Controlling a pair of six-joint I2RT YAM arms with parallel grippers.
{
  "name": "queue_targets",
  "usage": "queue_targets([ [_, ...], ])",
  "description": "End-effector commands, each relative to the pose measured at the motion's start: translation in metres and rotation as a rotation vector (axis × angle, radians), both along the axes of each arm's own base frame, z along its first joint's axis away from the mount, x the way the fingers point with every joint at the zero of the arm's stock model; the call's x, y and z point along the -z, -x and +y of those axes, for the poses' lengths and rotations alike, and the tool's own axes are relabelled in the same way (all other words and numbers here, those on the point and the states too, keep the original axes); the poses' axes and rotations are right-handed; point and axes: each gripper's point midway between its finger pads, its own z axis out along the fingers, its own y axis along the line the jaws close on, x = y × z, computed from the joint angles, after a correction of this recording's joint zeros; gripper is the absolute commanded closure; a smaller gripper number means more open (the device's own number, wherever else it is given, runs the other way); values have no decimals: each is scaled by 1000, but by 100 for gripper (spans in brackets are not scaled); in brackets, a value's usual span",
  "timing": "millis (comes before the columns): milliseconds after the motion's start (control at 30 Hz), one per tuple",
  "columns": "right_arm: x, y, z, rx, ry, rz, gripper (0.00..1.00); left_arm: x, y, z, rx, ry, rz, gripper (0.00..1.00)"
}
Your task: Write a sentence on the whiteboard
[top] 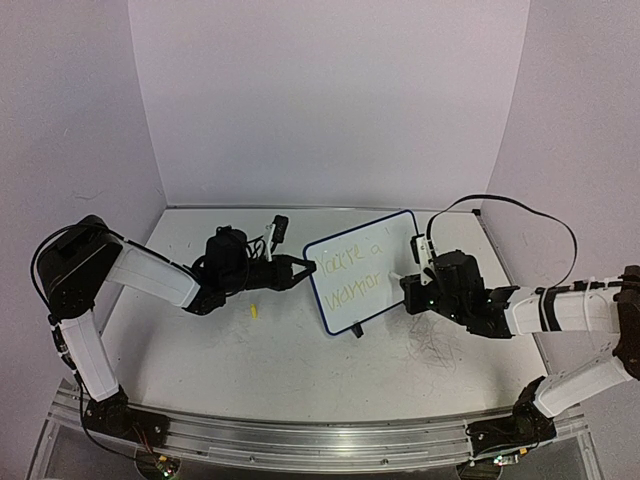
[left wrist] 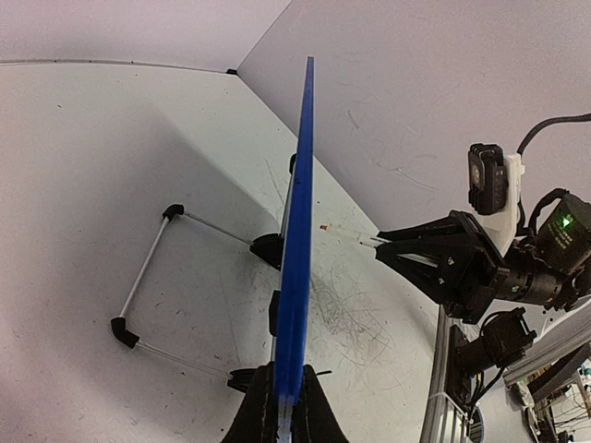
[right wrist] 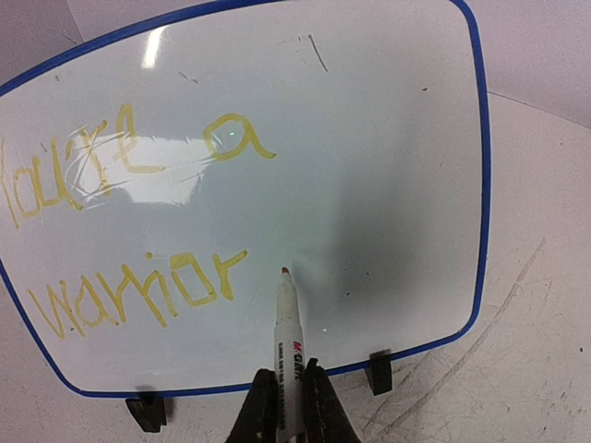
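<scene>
The whiteboard (top: 372, 285) stands tilted at the table's middle, white with a blue rim (left wrist: 297, 249). My left gripper (top: 303, 267) is shut on its left edge, the fingers (left wrist: 249, 420) pinching the rim. The sentence (right wrist: 238, 140), in yellow, reads "You're a warrior" over two lines (top: 350, 270). My right gripper (right wrist: 291, 420) is shut on a white marker (right wrist: 287, 341). The marker's tip points at the board just right of the last word. In the left wrist view the marker tip (left wrist: 325, 226) hangs a small gap off the board face.
A small yellow cap (top: 255, 310) lies on the table left of the board. A wire stand (left wrist: 148, 277) with black ends sits behind it. Grey scribbles (top: 435, 350) mark the table under my right arm. Walls close in at the back and sides.
</scene>
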Motion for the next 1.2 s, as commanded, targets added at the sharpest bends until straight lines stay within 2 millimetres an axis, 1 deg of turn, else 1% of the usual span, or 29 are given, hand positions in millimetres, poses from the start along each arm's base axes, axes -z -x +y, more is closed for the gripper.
queue_targets([
  [0,-21,-11,10,-10,-33,-47,100,-7,5,1,18,0,2,100],
  [267,-20,-17,6,10,-37,-44,100,-6,5,0,22,2,6,100],
  [667,-25,-22,15,-16,-42,-58,100,-7,5,-1,25,3,6,100],
  [867,-21,-27,18,-11,-37,-51,100,-9,5,-1,25,5,1,100],
  [967,-19,-29,17,5,-30,-51,100,-9,5,-1,25,4,0,100],
  [1067,-15,-31,16,17,-22,-45,100,-8,5,0,26,2,0,100],
  [1167,-7,-28,14,20,-17,-21,100,-8,5,0,25,2,-2,100],
])
